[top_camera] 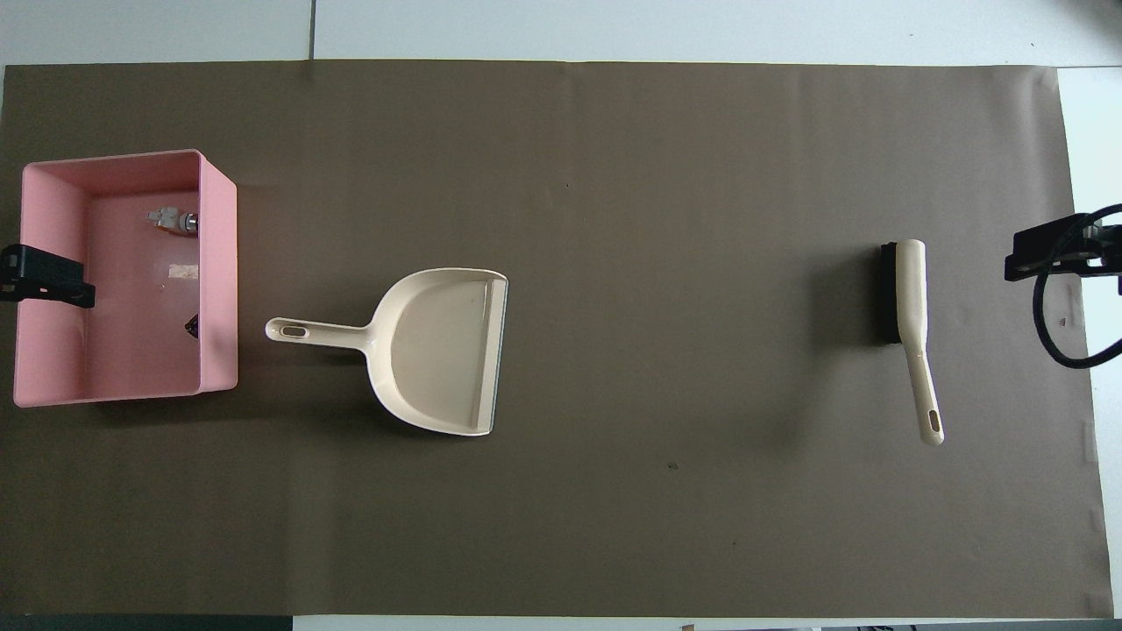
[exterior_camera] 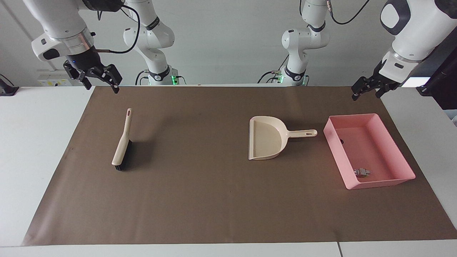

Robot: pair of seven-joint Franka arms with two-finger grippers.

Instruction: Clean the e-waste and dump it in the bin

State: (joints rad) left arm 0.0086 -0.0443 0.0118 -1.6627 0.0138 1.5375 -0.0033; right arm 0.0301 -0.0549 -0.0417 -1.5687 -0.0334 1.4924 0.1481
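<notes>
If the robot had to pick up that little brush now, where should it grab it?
Probably by the slim beige handle, coming straight down from above. The brush lies flat on the brown mat, its handle pointing toward the robots and bare all around, while the bristle end is bulkier. The right end effector, open and up in the air at that end of the table, is the closer one.

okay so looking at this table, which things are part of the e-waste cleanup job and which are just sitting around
Part of the job:
- pink bin
- white-grey e-waste bit, in the bin
- black e-waste bit, in the bin
- dustpan, empty, beside the bin
- brush, toward the right arm's end

Just there:
- brown mat under everything
- both end effectors, raised, holding nothing
</notes>
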